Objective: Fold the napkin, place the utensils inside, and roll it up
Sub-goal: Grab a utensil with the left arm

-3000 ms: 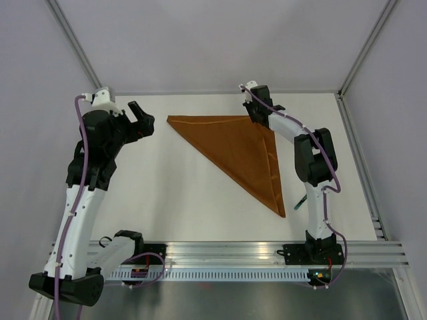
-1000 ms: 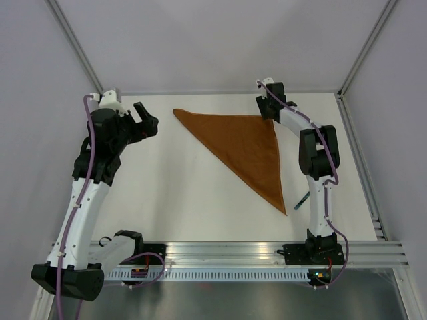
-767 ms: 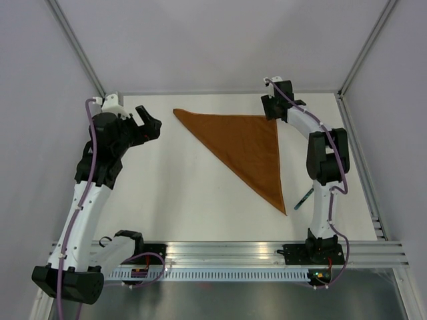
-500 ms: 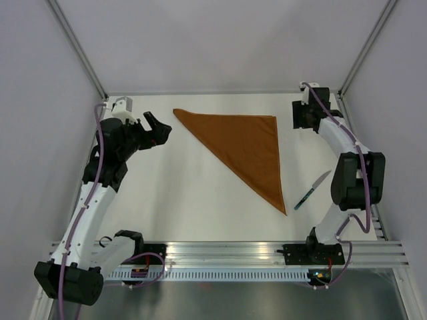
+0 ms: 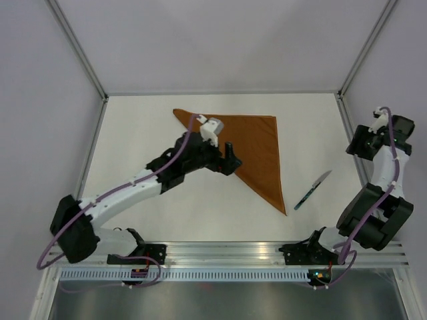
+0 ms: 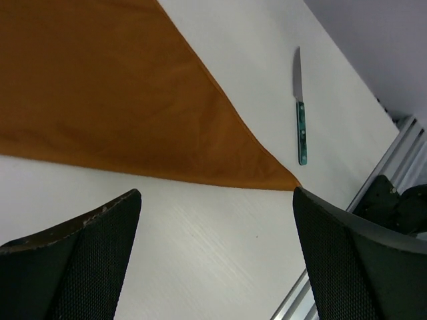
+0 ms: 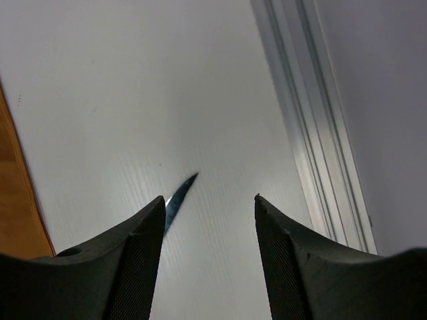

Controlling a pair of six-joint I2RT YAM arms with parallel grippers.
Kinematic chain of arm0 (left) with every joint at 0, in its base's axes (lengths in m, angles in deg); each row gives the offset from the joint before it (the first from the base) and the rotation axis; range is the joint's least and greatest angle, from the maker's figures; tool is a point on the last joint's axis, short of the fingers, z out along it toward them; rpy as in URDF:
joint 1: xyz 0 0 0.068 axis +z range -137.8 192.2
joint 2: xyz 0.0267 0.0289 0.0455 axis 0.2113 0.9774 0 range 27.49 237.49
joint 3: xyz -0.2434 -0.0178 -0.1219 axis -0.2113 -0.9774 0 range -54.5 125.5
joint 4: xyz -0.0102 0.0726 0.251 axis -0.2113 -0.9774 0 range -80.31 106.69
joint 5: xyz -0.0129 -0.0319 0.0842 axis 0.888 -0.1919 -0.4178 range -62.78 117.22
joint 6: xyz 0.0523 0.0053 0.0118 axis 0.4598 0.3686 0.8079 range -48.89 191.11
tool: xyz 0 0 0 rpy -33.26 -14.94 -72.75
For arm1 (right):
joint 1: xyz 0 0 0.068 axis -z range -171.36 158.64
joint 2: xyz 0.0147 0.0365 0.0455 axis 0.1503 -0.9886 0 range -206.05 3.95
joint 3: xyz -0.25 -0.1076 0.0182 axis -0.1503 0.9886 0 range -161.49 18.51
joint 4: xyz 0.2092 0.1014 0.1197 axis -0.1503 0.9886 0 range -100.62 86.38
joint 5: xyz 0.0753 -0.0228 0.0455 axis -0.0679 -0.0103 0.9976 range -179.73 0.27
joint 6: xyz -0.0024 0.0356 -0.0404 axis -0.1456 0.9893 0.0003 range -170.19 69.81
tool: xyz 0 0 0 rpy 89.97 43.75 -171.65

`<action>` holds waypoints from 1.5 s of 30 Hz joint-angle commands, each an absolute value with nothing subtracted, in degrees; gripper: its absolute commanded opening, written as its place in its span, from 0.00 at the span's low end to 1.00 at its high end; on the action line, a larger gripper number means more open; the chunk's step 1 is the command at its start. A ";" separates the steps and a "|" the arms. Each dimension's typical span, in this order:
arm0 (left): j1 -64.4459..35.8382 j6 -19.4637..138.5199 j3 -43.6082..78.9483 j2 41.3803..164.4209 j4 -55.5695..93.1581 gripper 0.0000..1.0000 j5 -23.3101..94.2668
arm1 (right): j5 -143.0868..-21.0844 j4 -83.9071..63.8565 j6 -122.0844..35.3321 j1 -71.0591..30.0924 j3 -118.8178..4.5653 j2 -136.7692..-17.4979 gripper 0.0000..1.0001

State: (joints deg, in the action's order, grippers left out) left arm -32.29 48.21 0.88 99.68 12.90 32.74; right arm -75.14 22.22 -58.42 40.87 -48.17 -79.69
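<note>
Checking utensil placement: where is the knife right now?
In the top view the knife lies on the right, just right of the folded napkin's near tip, not touching it.

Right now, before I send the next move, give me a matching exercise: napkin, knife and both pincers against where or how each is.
1 napkin
2 knife
3 left pincer
4 right pincer

A open, near the table's right edge
B folded into a triangle
C open, by the napkin's long edge
D flat on the table, beside the napkin's near tip

Pairs: 1-B, 2-D, 3-C, 4-A.
</note>
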 commanded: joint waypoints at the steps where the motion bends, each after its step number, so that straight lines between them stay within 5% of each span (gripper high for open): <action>1: -41.83 53.44 6.40 111.05 20.64 0.97 27.48 | -65.13 29.80 -60.82 48.35 -51.19 -75.16 0.61; 14: -59.60 61.69 42.24 153.41 22.23 0.93 20.54 | -55.98 35.96 -62.41 59.00 -54.35 -73.49 0.61; 30: -63.39 70.05 60.28 173.39 21.97 0.85 14.47 | -52.81 35.61 -60.91 59.18 -54.62 -71.46 0.60; 38: -63.30 70.93 62.66 175.59 19.68 0.64 13.68 | -52.11 35.35 -61.09 59.18 -54.00 -70.50 0.59; 45: -63.30 72.50 62.83 175.24 17.22 0.26 14.21 | -50.97 35.43 -60.91 59.18 -54.00 -70.85 0.58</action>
